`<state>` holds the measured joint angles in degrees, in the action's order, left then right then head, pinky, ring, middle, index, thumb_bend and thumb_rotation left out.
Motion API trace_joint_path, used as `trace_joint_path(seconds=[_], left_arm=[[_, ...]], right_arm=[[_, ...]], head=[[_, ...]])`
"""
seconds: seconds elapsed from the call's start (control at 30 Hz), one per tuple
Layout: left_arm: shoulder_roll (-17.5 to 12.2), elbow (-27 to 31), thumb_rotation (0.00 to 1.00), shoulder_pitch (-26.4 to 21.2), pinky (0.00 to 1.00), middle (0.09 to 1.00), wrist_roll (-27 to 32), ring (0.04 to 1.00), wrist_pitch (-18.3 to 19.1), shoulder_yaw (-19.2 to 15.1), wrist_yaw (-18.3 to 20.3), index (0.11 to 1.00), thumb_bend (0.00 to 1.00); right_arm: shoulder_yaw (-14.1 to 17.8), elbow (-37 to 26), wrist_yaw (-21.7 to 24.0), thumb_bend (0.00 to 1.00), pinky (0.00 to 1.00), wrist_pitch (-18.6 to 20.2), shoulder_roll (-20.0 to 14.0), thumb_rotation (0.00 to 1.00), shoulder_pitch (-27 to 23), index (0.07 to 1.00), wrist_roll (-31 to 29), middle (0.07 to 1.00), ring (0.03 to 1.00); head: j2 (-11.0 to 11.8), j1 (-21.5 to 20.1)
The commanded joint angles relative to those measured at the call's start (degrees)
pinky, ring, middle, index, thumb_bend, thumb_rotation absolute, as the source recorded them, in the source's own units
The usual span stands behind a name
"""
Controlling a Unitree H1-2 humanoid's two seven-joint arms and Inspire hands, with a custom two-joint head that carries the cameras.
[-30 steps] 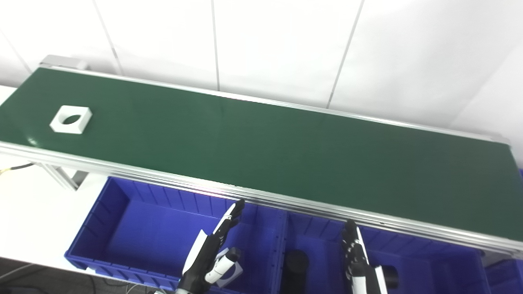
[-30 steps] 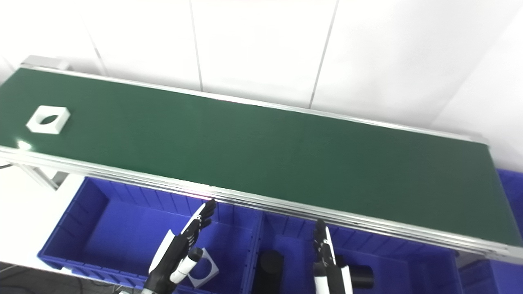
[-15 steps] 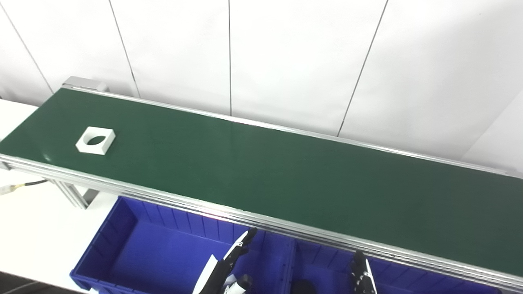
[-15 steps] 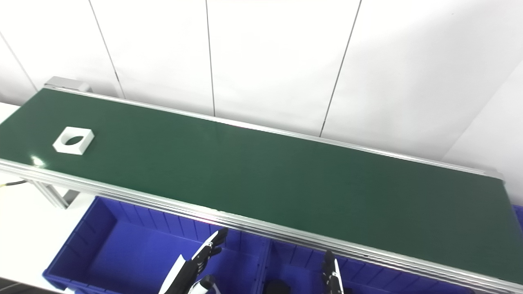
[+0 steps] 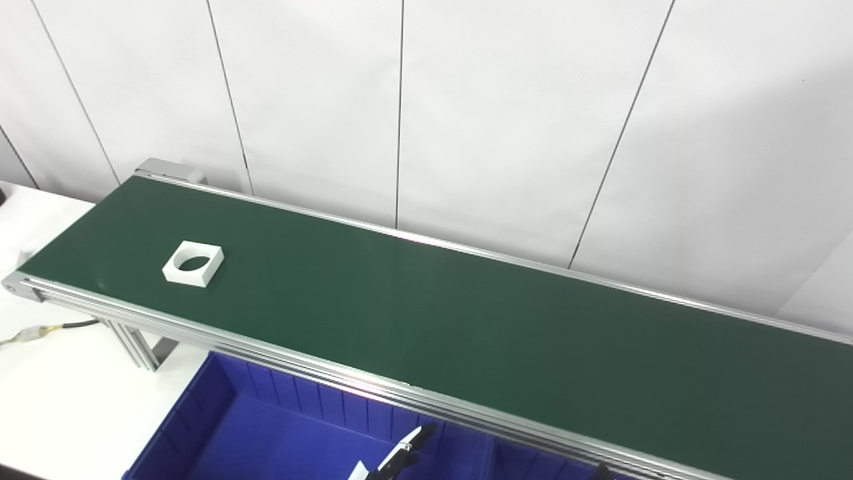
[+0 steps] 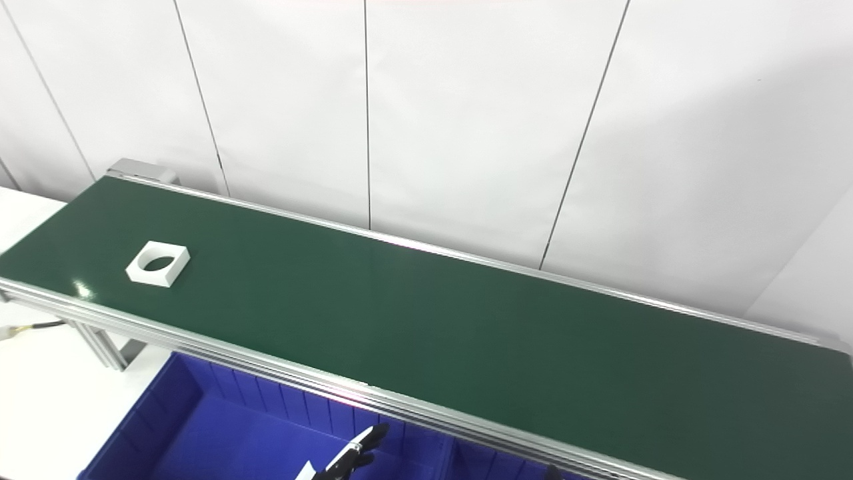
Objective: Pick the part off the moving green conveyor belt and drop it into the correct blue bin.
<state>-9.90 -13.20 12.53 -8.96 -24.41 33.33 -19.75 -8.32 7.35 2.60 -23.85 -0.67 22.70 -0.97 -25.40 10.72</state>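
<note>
Left side of frame: white square part (image 5: 193, 263) with round hole riding green belt (image 5: 466, 333), untouched. Left hand (image 5: 400, 460) barely peeking at bottom edge over blue bin (image 5: 266, 433), fingers can't tell. Right hand basically out of sight. Pick and drop both pending.

Belt (image 5: 466, 320): matt green, smooth, faint sheen at near edge, lower left of frame. Rails (image 5: 280, 357): brushed, ribbed metal, bright. Part (image 5: 193, 263): white matt plastic. Bin (image 5: 266, 427): glossy blue ribbed plastic. Counter (image 5: 60, 413): smooth white. Wall (image 5: 506, 107): white matt panels.
</note>
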Motion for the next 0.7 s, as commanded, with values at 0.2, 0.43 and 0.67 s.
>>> trace_joint_path(seconds=[0.2, 0.43, 0.67], left_arm=[[-0.3, -0.1, 0.90, -1.6, 0.90, 0.938, 1.3, 0.937, -2.5, 0.6, -0.7, 0.906, 0.69], [-0.6, -0.7, 0.89, -2.2, 0.88, 0.933, 0.6, 0.928, -2.5, 1.4, -2.0, 0.901, 0.68], [-1.0, -0.6, 0.89, -2.4, 0.88, 0.929, 0.5, 0.924, -2.5, 2.7, -3.4, 0.897, 0.71]], right_arm=[[1.4, -0.6, 2.6, 0.53, 1.00, -3.1, 0.9, 1.00, 0.0, 1.000, -0.8, 1.000, 1.000], [2.0, 0.2, 3.0, 0.49, 1.00, -3.1, 1.1, 1.00, -0.5, 1.000, -0.6, 1.000, 1.000], [3.4, 0.6, 5.5, 0.51, 1.00, -3.1, 2.0, 1.00, -0.5, 1.000, -2.3, 1.000, 1.000]], head=[[1.0, 1.3], [1.7, 1.7], [1.9, 1.4]])
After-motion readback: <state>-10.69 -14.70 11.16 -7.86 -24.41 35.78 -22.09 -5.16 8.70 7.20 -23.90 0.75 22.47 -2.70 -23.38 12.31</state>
